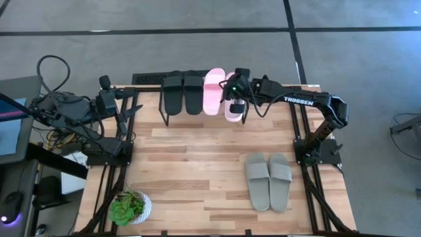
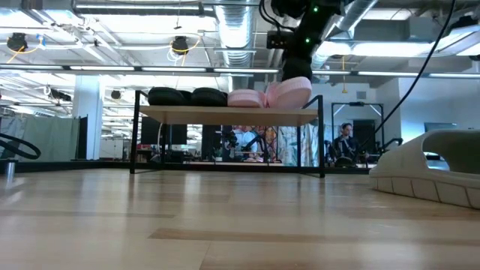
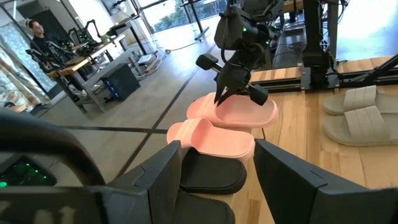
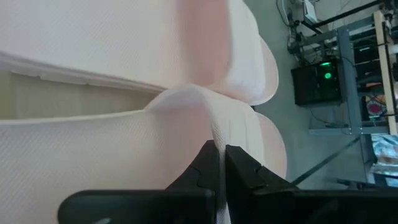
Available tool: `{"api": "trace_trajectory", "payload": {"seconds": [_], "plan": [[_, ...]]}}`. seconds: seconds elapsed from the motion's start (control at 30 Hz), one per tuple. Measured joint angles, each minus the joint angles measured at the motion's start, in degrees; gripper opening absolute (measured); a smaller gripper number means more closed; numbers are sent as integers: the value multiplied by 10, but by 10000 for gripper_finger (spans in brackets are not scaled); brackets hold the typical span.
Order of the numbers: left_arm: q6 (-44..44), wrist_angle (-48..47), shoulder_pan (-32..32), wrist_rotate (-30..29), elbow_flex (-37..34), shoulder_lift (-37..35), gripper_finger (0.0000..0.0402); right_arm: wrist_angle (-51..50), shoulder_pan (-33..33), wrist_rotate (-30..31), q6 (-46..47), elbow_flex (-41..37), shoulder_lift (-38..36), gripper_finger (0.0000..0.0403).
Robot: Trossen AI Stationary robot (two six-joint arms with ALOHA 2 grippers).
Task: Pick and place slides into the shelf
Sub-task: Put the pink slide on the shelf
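The shelf [image 1: 197, 99] stands at the worktop's [image 1: 197, 164] far edge, carrying two black slides [image 1: 183, 92] and one pink slide [image 1: 213, 91]. The right tool [image 1: 234, 99], clenched on the second pink slide [image 1: 233, 110], holds it at the shelf's right end: placing step. Next calls for setting it flat, then letting go. Grey-green slides [image 1: 268, 181] wait in front of the shelf. The left tool [image 1: 131, 109] idles released beside the shelf's left end.

Two black slides [image 1: 183, 93], two pink slides [image 1: 214, 91], two grey-green slides [image 1: 268, 180], one shelf [image 2: 225, 115], one potted plant [image 1: 129, 207]
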Motion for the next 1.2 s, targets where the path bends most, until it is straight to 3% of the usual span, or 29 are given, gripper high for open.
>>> {"api": "trace_trajectory", "payload": {"seconds": [0.8, 1.2], "plan": [[-1, 2, 0, -5, 0, 0, 192, -11, 36, 35, 62, -7, -3, 0], [-3, 2, 0, -5, 0, 0, 192, -23, 40, 35, 112, -7, -62, 0]]}}
